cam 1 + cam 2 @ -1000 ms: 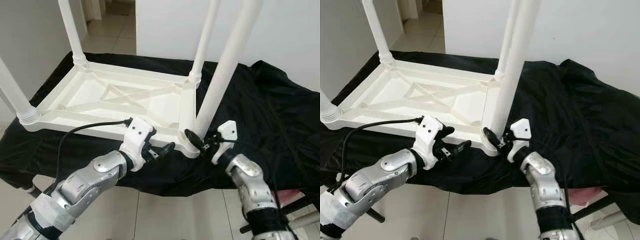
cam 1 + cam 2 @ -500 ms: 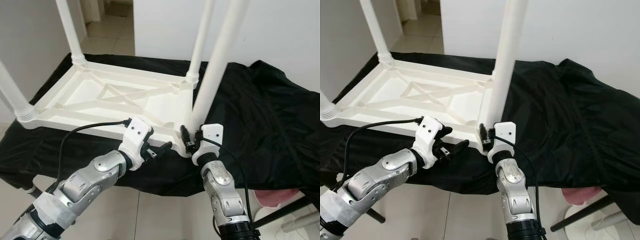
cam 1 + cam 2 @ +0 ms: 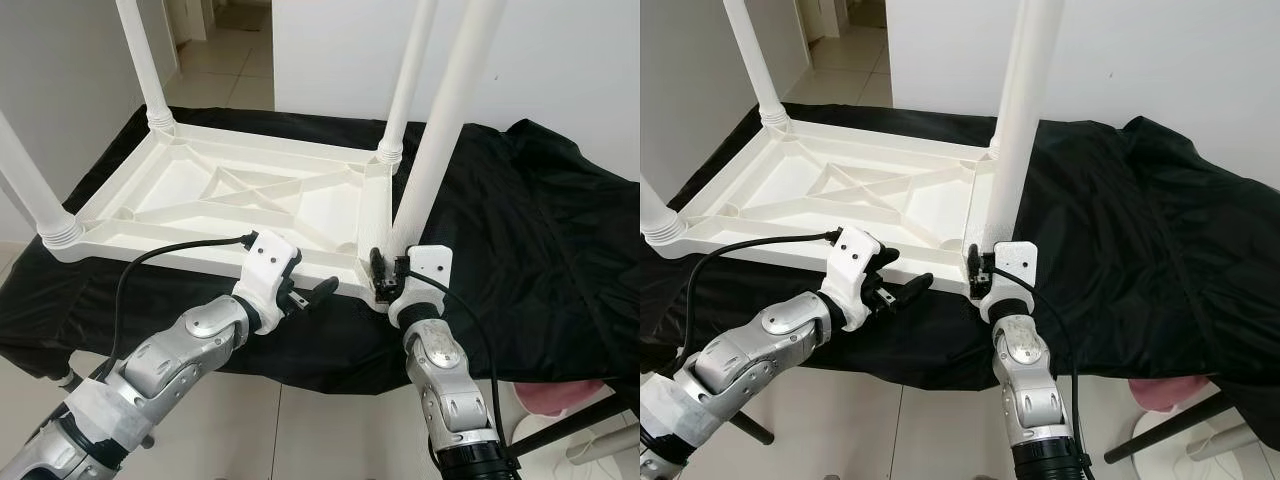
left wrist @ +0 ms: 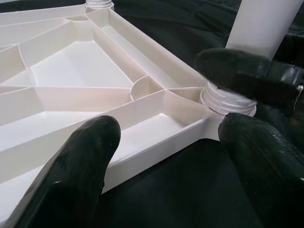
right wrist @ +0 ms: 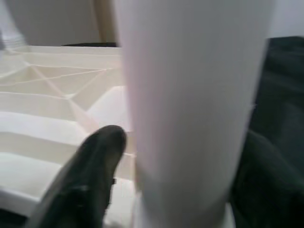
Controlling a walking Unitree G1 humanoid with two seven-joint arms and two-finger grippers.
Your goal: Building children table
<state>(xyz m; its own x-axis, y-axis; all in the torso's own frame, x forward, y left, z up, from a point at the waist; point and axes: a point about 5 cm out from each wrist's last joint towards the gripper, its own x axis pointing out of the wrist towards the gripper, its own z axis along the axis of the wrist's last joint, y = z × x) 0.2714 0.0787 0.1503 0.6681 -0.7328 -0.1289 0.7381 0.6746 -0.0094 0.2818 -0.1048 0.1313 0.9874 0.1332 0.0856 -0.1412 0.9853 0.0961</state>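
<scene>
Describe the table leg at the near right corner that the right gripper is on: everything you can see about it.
The near right leg is a smooth white tube, plastic by the look, standing nearly upright and leaning slightly, its top out of frame. Its ribbed base sits in the corner socket of the upturned white tabletop, which lies on a black cloth. The right gripper holds its black fingers open around the leg just above the socket. The left gripper hovers open beside the table's near edge, not touching the leg.
</scene>
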